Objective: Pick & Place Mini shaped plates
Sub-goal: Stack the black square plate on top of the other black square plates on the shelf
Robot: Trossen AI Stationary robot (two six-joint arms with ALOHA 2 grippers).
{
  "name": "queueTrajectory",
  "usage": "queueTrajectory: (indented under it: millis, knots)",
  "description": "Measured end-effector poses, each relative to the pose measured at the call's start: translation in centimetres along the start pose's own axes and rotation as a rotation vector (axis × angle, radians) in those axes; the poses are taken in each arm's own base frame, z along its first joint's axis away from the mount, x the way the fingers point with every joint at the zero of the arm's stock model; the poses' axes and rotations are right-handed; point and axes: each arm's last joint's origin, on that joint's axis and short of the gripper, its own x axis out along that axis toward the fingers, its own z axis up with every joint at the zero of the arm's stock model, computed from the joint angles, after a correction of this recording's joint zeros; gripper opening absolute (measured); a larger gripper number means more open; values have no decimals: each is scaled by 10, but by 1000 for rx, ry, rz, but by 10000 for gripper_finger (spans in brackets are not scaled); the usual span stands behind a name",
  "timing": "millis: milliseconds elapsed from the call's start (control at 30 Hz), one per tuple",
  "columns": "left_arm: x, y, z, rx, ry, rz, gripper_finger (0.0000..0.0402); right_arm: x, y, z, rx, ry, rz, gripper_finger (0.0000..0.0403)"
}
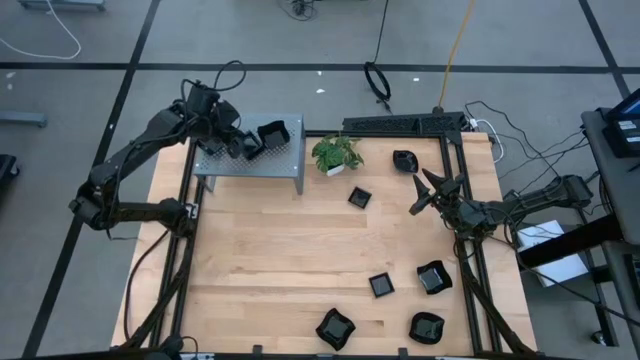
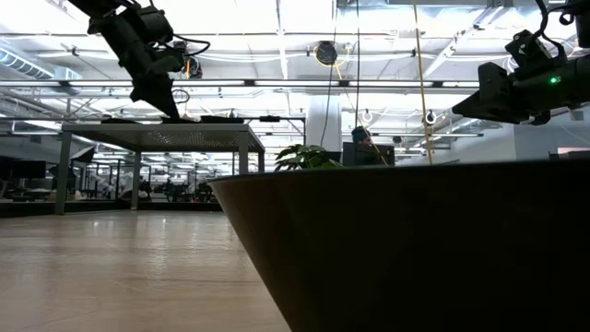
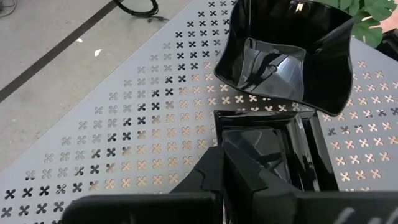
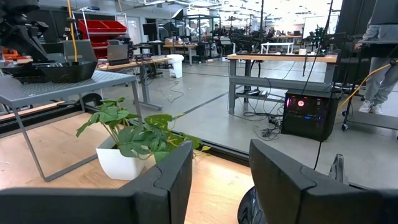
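Observation:
At least three mini shaped plates lie on the grey perforated stand (image 1: 250, 160), among them a square one (image 3: 267, 146) and, just beyond it, a wavy-edged one (image 3: 286, 56). My left gripper (image 1: 246, 148) is over the stand, shut, with its fingertips (image 3: 239, 177) down at the square plate's near rim; I cannot tell if the rim is pinched. Several more black plates sit on the wooden table, among them one at the back right (image 1: 404, 160), one mid-table (image 1: 359, 197) and one at the front (image 1: 335, 328). My right gripper (image 1: 425, 195) hovers open and empty near the table's right side.
A small potted plant (image 1: 336, 153) stands beside the stand. A black frame rail (image 1: 405, 124) runs along the table's back edge. In the low view, a dark plate (image 2: 415, 249) close to the camera fills the foreground.

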Motion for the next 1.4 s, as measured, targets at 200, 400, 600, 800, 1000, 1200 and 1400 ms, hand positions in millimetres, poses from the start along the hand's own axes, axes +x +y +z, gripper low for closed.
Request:
queueTrajectory:
  millis: [200, 400, 600, 800, 1000, 1200, 1400]
  knots:
    - [0, 0, 1, -1, -12, -17, 3, 0, 0, 0, 0, 0, 0, 146]
    - [-4, -1, 4, -1, -67, -31, 3, 0, 0, 0, 0, 0, 0, 146]
    - [-13, -4, 5, -17, -114, -73, 3, 0, 0, 0, -1, 0, 0, 146]
    - [-13, -6, 1, -34, -79, -90, 2, 0, 0, 0, 0, 0, 0, 146]
    - [-13, -6, 2, -83, -83, -77, 14, 0, 0, 0, 0, 0, 0, 146]
    - [-12, -13, 10, -206, -130, -102, 64, 0, 0, 0, 0, 0, 0, 146]
    - [-8, -46, 18, -106, -155, -213, 132, 0, 0, 0, -1, 0, 0, 146]
